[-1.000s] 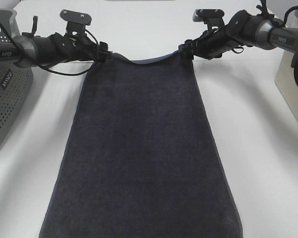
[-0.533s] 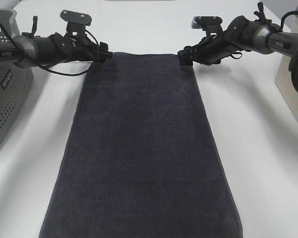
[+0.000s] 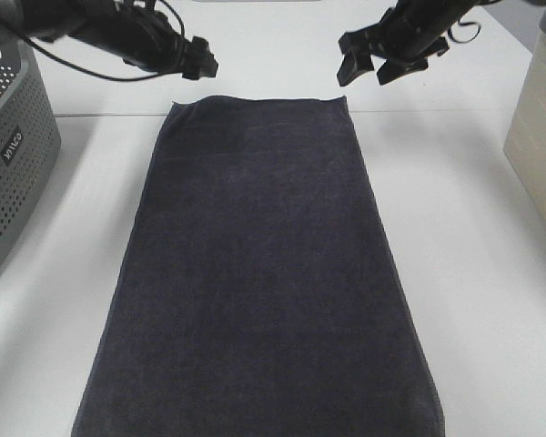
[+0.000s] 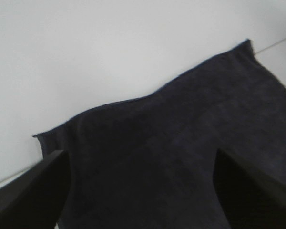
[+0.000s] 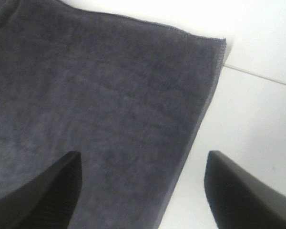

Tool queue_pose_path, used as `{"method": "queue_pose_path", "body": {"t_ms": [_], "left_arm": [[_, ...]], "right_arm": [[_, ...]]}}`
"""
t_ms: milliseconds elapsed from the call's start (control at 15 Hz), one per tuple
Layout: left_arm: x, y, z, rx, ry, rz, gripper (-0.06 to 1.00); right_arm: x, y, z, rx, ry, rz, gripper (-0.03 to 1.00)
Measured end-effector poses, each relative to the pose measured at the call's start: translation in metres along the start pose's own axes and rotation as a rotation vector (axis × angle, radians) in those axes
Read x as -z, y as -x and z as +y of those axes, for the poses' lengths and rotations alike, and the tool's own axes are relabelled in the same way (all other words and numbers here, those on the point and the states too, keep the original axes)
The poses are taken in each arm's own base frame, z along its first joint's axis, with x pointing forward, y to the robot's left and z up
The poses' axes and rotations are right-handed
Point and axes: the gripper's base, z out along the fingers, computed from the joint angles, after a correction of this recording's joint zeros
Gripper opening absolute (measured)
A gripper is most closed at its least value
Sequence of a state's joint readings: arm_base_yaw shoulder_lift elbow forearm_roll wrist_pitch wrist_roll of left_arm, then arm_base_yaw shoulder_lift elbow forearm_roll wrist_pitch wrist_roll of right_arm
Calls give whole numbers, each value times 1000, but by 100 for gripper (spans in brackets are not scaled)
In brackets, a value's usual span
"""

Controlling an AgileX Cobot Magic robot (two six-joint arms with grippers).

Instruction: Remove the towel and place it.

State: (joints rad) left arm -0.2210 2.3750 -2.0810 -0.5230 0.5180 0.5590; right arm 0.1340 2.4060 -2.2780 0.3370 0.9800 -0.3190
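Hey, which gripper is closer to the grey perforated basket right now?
Left. The left gripper hangs open above the towel's far left corner, just past the grey basket. The right gripper hangs open over the towel's opposite far corner.

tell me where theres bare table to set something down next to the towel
Bare table runs between the towel and the beige box on the right. A narrower strip lies between the towel and the grey basket on the left. The far end is crowded: both open pincers, left and right, hang there.
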Motion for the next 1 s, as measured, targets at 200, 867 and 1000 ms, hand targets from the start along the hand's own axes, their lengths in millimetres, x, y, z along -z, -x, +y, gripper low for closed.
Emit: {"method": "queue_pose_path", "body": {"t_ms": [200,867,1000], "left_arm": [[76,32,-12,34,31,170,77],[253,50,67,320,456,276,77],[276,45,60,335,424,267,76]], "right_arm": [[83,5,23,-30,-13,36,70],[210,-6,46,-136,-204,-105,70],[229,-30,56,-143,-202,-75,70]]}}
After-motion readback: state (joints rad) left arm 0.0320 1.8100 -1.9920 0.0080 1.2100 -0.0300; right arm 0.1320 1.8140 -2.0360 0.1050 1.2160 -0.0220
